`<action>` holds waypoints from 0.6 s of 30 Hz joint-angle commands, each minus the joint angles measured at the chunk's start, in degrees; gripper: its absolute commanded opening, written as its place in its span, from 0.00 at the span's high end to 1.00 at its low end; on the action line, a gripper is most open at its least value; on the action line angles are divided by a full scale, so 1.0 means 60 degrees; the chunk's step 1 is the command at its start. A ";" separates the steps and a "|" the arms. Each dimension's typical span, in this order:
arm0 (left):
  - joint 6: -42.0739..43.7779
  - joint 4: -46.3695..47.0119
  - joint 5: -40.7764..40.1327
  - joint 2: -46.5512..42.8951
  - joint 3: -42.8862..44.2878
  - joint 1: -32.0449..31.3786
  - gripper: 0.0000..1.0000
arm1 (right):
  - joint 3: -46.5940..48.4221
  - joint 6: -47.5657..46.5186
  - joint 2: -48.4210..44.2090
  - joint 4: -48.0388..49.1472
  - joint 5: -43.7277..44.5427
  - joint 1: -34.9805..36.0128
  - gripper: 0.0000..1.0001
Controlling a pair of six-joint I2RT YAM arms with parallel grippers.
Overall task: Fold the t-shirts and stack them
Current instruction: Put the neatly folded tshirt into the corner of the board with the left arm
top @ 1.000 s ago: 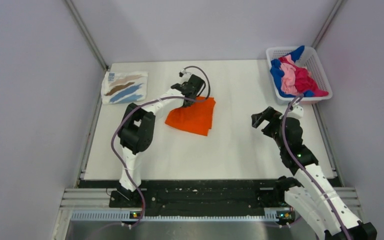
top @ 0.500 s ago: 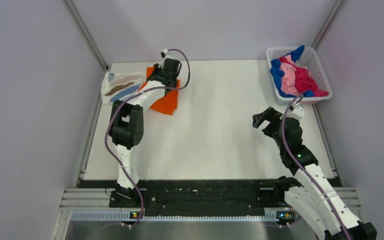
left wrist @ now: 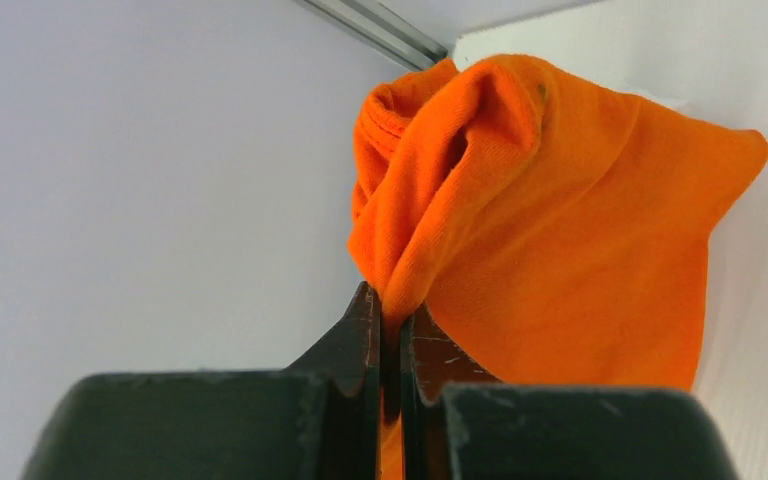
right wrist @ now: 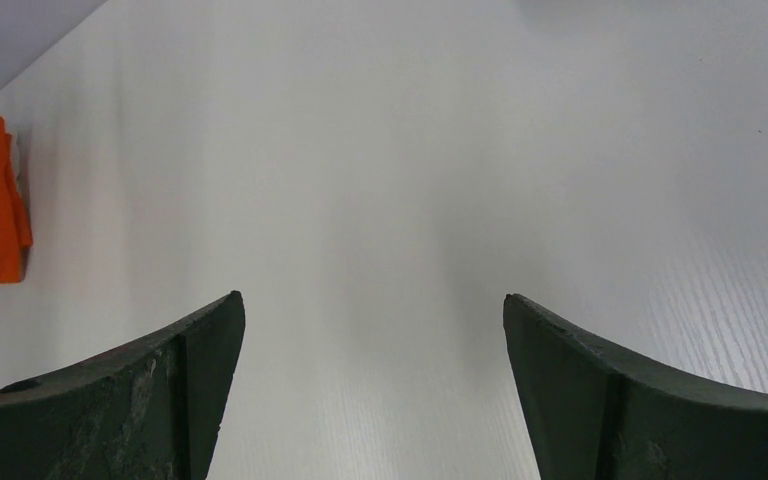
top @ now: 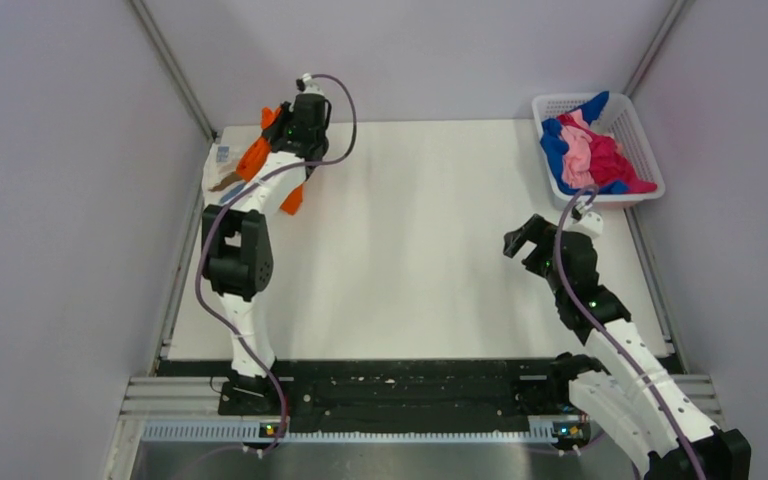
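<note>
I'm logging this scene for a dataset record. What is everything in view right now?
orange t-shirt: one, bright orange, held at the far left corner
white t-shirt: one, white with brown and blue streaks, far left of the table, partly hidden
bundled shirts: count unclear, blue, pink and magenta, heaped in the basket
basket: one, white lattice, far right corner
table: one, white
left gripper: black, shut on the orange t-shirt
right gripper: black, open, over bare table
</note>
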 commanded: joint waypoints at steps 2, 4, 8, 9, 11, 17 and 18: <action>0.0564 0.0598 -0.0083 -0.0947 0.0914 0.0058 1.00 | 0.0223 -0.0152 0.0035 0.0082 0.0080 -0.0072 0.01; 0.0491 0.0539 0.0009 -0.1060 0.0969 0.0095 1.00 | 0.0243 -0.0150 0.0026 0.0059 0.0098 -0.0087 0.01; 0.0390 0.0451 0.0191 -0.1242 0.1027 0.0140 1.00 | 0.0275 -0.0149 0.0028 -0.0027 0.0098 -0.0078 0.01; 0.0360 0.0422 0.0254 -0.1263 0.1016 0.0164 1.00 | 0.0276 -0.0150 0.0010 -0.0043 0.0088 -0.0079 0.01; 0.0213 0.0284 0.0397 -0.1255 0.1021 0.0257 1.00 | 0.0277 -0.0169 -0.0020 -0.0070 0.0101 -0.0078 0.01; -0.0267 -0.0075 0.1067 -0.0895 0.0954 0.0629 1.00 | 0.0320 -0.0192 -0.0049 -0.0146 0.0239 -0.0089 0.01; -0.0281 -0.0090 0.1169 -0.0789 0.0963 0.0667 1.00 | 0.0320 -0.0189 -0.0053 -0.0146 0.0260 -0.0082 0.01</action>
